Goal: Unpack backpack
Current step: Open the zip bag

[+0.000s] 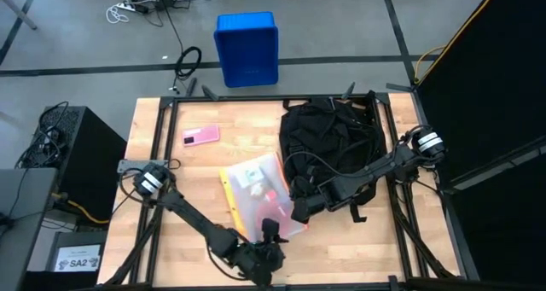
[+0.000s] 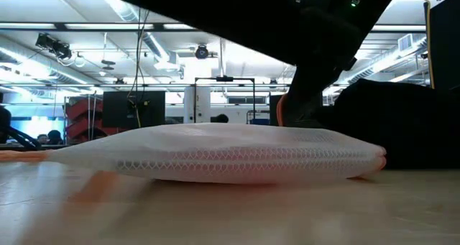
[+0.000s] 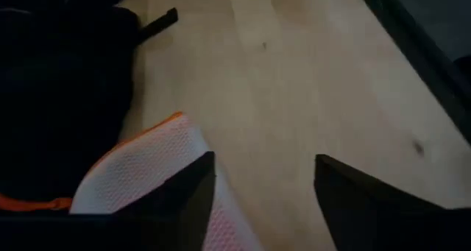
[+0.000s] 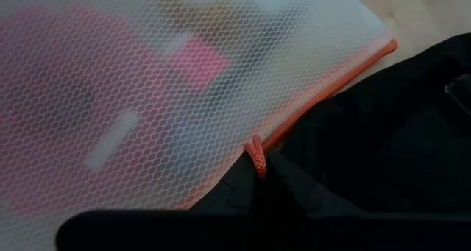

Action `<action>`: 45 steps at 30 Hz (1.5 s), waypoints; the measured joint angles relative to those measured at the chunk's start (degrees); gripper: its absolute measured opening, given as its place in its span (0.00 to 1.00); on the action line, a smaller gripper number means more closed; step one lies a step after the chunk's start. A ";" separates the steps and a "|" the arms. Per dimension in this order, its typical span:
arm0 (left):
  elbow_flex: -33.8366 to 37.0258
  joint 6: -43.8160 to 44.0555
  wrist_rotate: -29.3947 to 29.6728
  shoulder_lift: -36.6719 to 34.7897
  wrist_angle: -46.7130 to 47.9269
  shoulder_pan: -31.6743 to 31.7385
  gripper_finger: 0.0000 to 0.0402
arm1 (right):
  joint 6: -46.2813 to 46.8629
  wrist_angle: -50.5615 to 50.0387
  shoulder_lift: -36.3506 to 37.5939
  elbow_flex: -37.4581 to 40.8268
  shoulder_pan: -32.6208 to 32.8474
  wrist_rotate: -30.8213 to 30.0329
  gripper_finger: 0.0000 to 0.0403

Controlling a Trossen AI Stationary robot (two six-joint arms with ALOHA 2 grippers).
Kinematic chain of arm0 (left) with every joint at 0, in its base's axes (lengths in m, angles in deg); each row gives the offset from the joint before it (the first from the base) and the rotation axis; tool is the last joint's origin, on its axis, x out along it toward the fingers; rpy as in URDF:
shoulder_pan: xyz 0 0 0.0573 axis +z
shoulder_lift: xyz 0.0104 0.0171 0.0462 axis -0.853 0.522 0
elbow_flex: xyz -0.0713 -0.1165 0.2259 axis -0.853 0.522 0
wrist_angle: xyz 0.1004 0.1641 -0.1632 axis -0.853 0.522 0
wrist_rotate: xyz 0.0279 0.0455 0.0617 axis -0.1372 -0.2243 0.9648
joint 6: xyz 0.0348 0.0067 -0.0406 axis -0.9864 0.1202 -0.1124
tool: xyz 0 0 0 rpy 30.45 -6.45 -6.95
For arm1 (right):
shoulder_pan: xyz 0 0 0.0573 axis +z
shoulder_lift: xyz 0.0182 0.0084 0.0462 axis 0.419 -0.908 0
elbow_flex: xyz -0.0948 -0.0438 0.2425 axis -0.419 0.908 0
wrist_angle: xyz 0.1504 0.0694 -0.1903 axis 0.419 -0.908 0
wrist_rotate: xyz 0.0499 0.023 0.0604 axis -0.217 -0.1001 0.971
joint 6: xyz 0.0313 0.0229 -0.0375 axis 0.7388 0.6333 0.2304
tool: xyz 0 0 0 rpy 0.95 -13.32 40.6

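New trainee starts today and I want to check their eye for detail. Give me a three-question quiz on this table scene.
1. True or false: the mesh pouch lies flat on the table.
2. What lies beside the pouch, toward the right arm? A) blue crate B) backpack C) laptop
3. Fill in: the left gripper, at the pouch's near edge, stands ____ with nothing between its fingers.

Key:
1. True. The low view shows it resting on the wood.
2. B. The black backpack touches the pouch; the right gripper sits where they meet.
3. open
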 joint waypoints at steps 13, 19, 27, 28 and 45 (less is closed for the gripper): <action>0.00 4.04 5.74 5.13 4.28 4.71 0.73 | -0.03 1.41 0.00 0.11 0.00 0.00 0.00; -0.15 10.85 6.70 4.95 12.12 5.88 0.73 | -0.03 1.80 0.00 0.13 0.03 0.00 0.00; -0.15 12.27 7.65 4.89 17.78 5.85 0.52 | -0.08 3.04 0.00 0.13 0.63 -0.13 0.00; -0.15 12.45 7.82 4.86 18.63 5.87 0.46 | -0.08 3.02 0.00 0.15 0.76 -0.13 0.00; -4.74 17.56 2.30 4.18 47.81 -3.15 0.00 | 0.93 3.94 0.00 4.03 1.61 -0.16 0.00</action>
